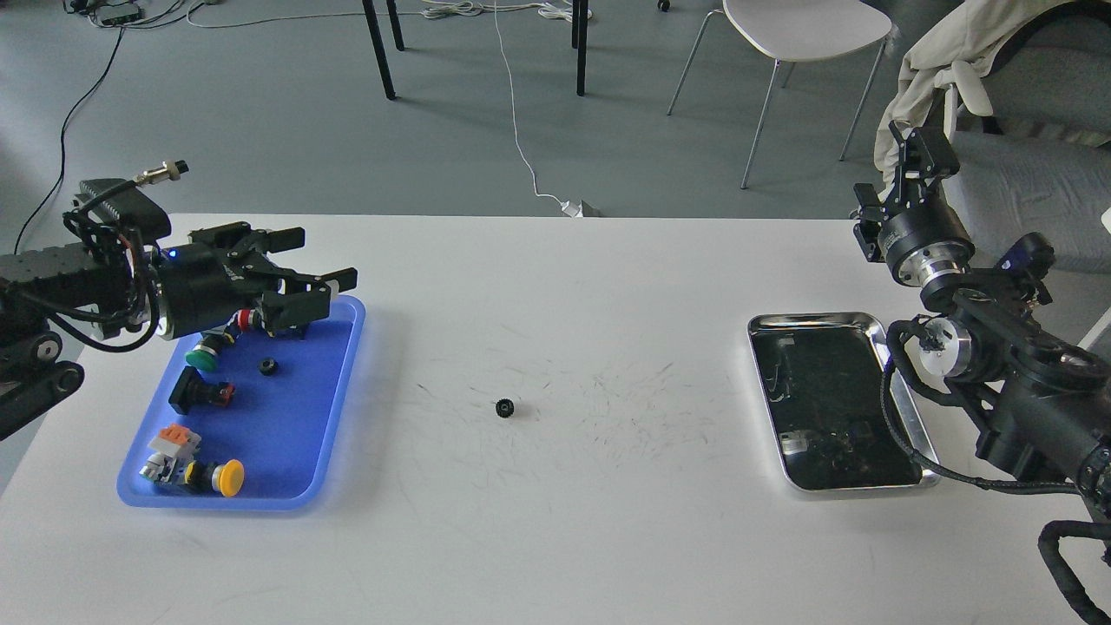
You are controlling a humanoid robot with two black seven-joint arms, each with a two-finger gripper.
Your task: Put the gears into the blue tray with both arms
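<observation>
One small black gear point(505, 407) lies on the white table near its middle, with nothing close to it. A second gear point(268, 366) rests inside the blue tray point(282, 438) at the left. My left gripper point(317, 258) hovers over the tray's far right corner, open, with nothing between its fingers. It is well to the left of the table gear. My right gripper point(917, 149) points up and away beyond the table's far right corner; its fingers are wide apart.
Several coloured push-button switches lie in the blue tray, among them a green one point(201, 356) and a yellow one point(229, 478). A shiny steel tray point(816, 319) with a dark inside stands at the right. Chairs stand beyond the table.
</observation>
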